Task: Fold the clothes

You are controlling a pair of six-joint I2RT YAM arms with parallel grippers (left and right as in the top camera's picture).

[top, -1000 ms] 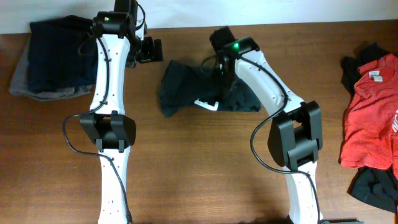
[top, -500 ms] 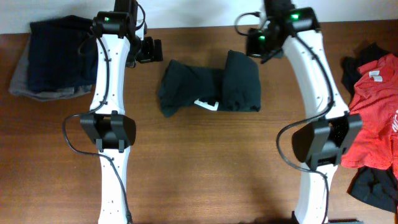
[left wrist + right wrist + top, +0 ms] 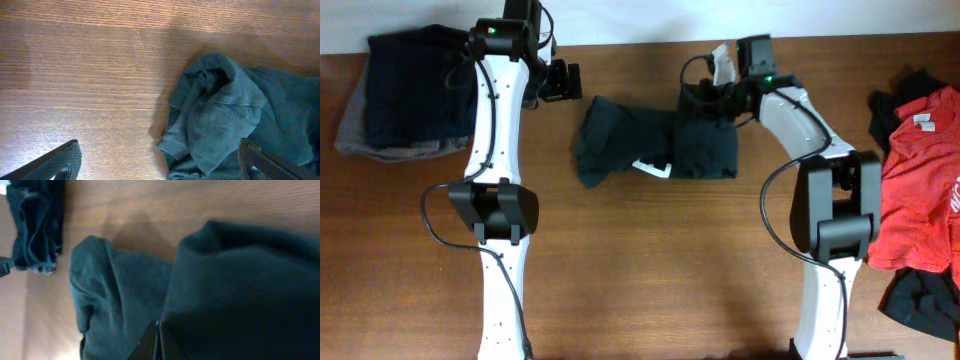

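Observation:
The clothes at hand are a dark green garment (image 3: pixel 655 140), lying bunched and folded over on itself mid-table, with a white tag (image 3: pixel 653 168) at its near edge. My left gripper (image 3: pixel 560 82) hovers open just left of its far-left corner; in the left wrist view the rumpled cloth (image 3: pixel 235 115) lies between and beyond the wide-spread fingers (image 3: pixel 55 162). My right gripper (image 3: pixel 700 100) sits at the garment's far right edge. In the right wrist view the gripper (image 3: pixel 157 340) has its fingers pressed together over the dark fabric (image 3: pixel 240 290), and no cloth shows between them.
A folded navy and grey pile (image 3: pixel 400 95) rests at the far left, also visible as a navy pile (image 3: pixel 37 225) in the right wrist view. A red shirt (image 3: pixel 920 180) and black pieces (image 3: pixel 920 300) lie at the right edge. Bare wood (image 3: pixel 650 270) spans the front.
The right arm lifted off the garment's middle, swung to the back, then came down at its far right edge, jaws closing. The garment's right part now lies folded over. The left arm stayed put.

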